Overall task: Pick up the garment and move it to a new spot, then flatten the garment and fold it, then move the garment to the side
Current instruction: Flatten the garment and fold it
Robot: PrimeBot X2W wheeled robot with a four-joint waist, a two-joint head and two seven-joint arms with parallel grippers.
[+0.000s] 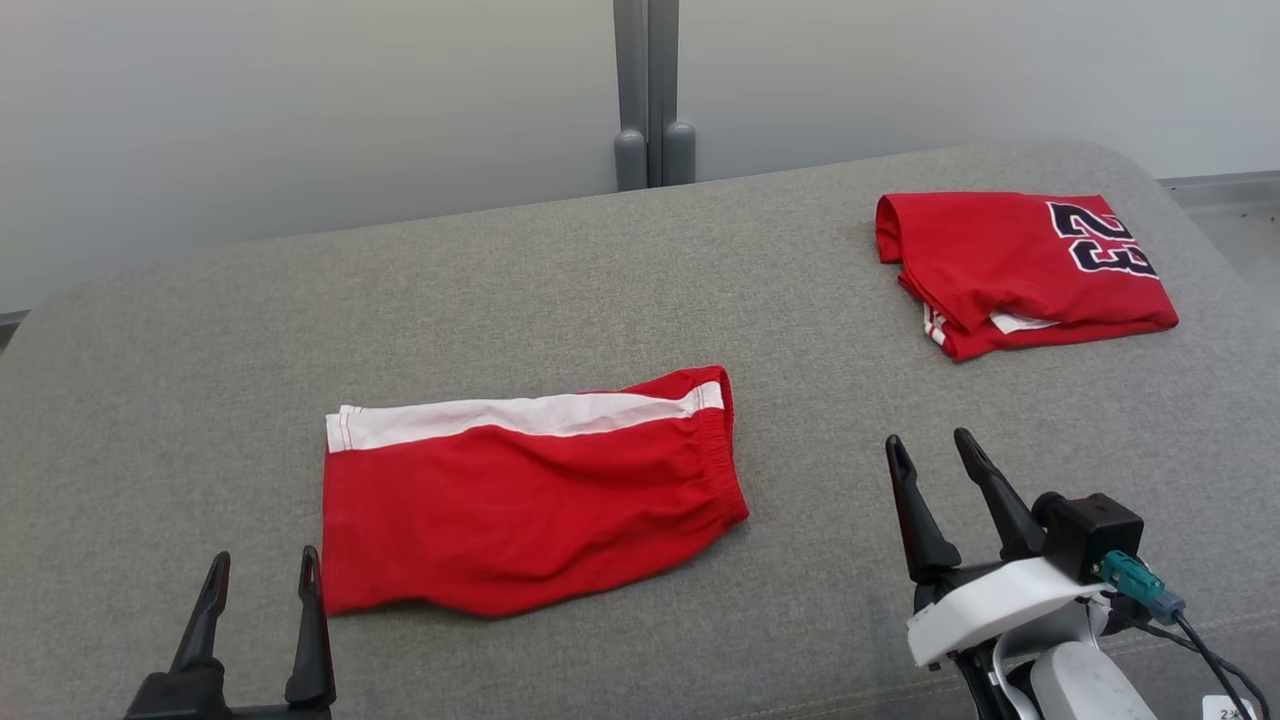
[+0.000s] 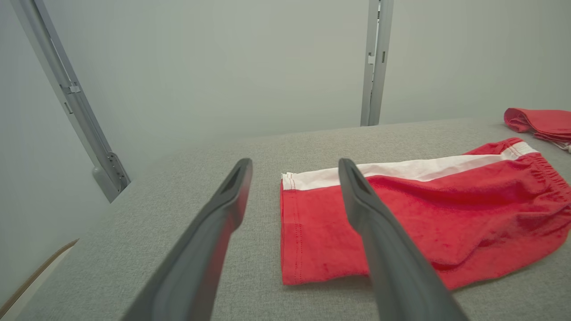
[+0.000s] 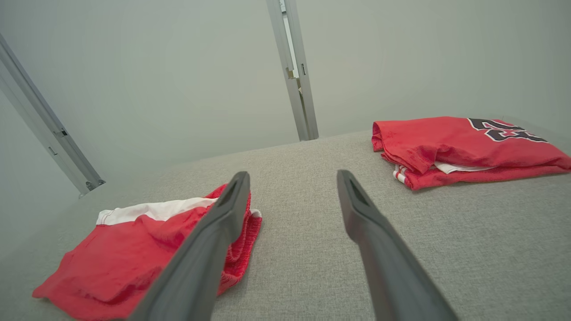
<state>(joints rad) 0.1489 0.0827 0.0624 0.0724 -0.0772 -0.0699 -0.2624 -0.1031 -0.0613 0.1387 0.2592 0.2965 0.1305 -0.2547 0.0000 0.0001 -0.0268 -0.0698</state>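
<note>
Left gripper (image 1: 265, 553): two long, dark grey fingers (image 2: 214, 232) tapering to narrow tips, each with a recessed slot near the tip, rising from a black base. Right gripper (image 1: 929, 437): an identical pair, mounted on a white angular wrist shell (image 1: 990, 600). Behind the shell are a black box-shaped camera (image 1: 1095, 535), a teal plug (image 1: 1140, 585) trailing a black cable (image 1: 1210, 655), and a pale grey rounded forearm (image 1: 1085, 685).

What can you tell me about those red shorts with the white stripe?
The red shorts look like soft knit cloth, with a white stripe along the far edge, a gathered elastic waistband at the right end and a stitched hem at the left. They lie flat, slightly wrinkled, on the grey fabric surface. The open left gripper sits by their near left corner, apparently not touching.
</note>
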